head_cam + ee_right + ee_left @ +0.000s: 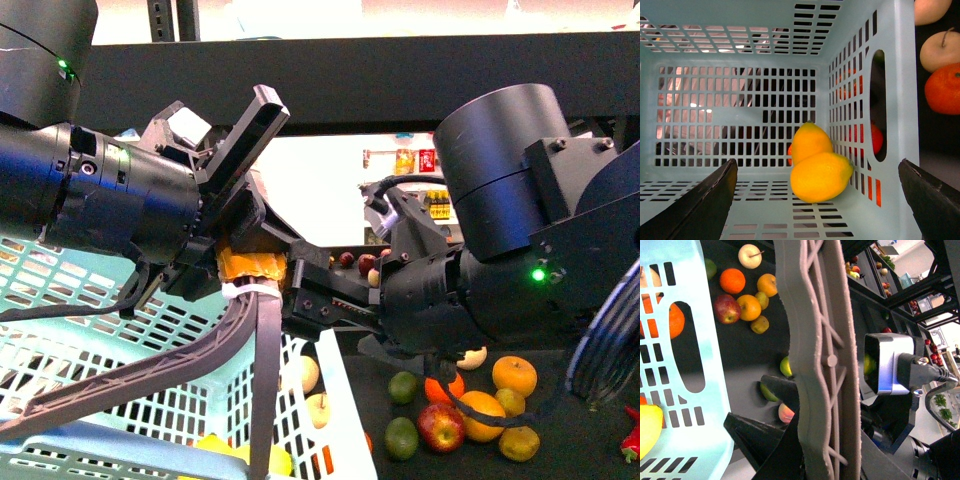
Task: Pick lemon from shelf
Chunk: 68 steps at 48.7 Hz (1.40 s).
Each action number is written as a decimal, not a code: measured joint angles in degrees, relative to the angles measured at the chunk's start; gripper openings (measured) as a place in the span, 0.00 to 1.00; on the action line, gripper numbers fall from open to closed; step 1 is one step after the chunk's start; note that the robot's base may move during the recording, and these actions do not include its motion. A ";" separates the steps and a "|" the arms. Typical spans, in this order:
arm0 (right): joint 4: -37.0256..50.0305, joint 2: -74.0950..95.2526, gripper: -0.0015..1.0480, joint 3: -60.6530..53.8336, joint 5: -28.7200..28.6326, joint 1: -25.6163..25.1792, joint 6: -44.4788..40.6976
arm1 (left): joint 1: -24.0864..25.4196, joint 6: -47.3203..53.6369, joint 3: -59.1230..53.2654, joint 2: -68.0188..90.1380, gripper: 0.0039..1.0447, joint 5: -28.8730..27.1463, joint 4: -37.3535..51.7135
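Right gripper (817,162): spread wide with nothing between the fingers, poised over the open basket (740,50).
Left gripper (240,268): at the top of the grey handle (150,375), which arches up to it from the basket. Cannot tell whether it is clamped or only hooked, because the handle covers the middle of the left wrist view.
Lemon (821,176): on the basket floor, close to the right wall, touching a second yellow fruit (810,142) just behind it.
Basket: pale blue and slotted, near left, with its right wall just beside the loose fruit.
Shelf (400,75): black, with a thick front edge overhead. The lower deck, right of the basket, carries a red apple (441,427), oranges (515,375), limes (403,387) and a pale apple (940,50) with a stem.
Right wrist view only: both yellow fruits seen whole.
Front view: shows only parts of both yellow fruits at the basket's bottom edge, and both arms crowding the middle.
Left wrist view only: the right arm's silver camera housing (887,365), and farther tiers with small produce too small to name.
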 joint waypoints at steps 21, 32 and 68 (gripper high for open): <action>4.50 -11.85 0.93 -8.13 10.51 -12.28 -14.05 | -0.37 -0.09 0.00 0.00 0.09 0.28 0.00; 15.89 -24.65 0.93 -23.52 22.01 -17.03 -21.90 | -0.37 -0.09 0.00 0.00 0.09 0.15 0.00; -14.12 -99.03 0.25 -61.90 14.71 -21.88 -24.30 | -0.44 -0.24 0.00 0.00 0.09 0.28 0.00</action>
